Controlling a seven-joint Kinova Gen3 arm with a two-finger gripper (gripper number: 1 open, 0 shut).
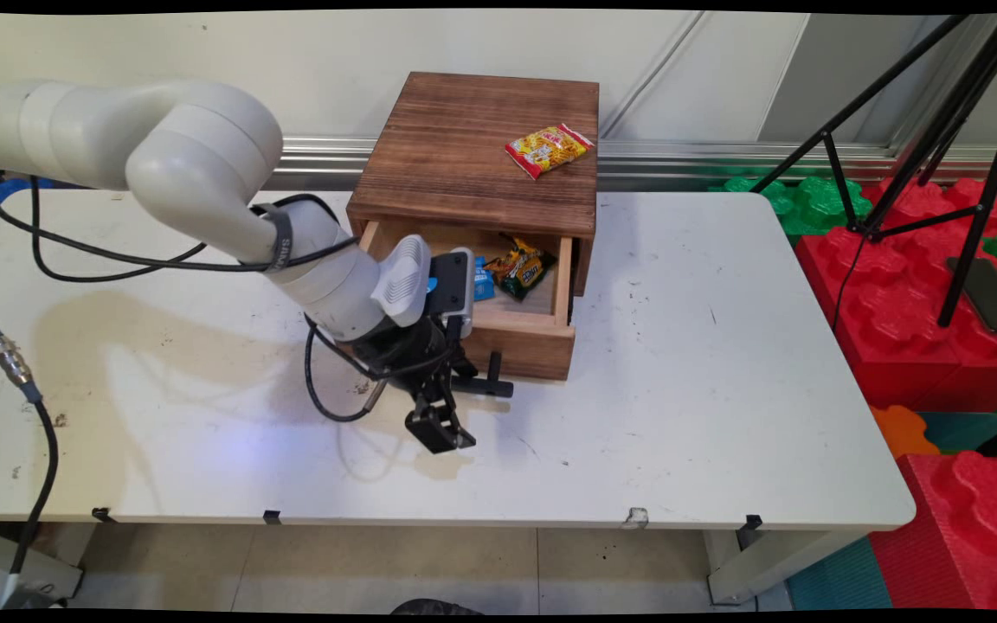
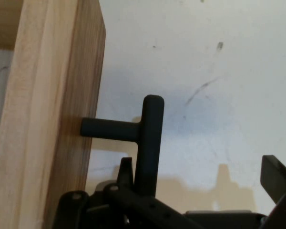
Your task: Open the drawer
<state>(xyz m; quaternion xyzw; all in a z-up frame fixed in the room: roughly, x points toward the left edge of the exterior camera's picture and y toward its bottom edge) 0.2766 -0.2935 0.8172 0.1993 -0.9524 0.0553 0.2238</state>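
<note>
Gripper (image 1: pixel 451 407) low over the white table (image 1: pixel 680 389), just in front of the drawer (image 1: pixel 523 333) of the wooden box (image 1: pixel 472 156); jaws spread, one finger (image 2: pixel 126 174) beside the black T-shaped handle (image 2: pixel 150 138), the other finger (image 2: pixel 276 179) well apart, so the handle is not pinched. Drawer pulled out toward the near side, holding a dark snack packet (image 1: pixel 523 270) and a blue item (image 1: pixel 483 281). A yellow-red snack packet (image 1: pixel 548 149) lies on the box top, far right.
</note>
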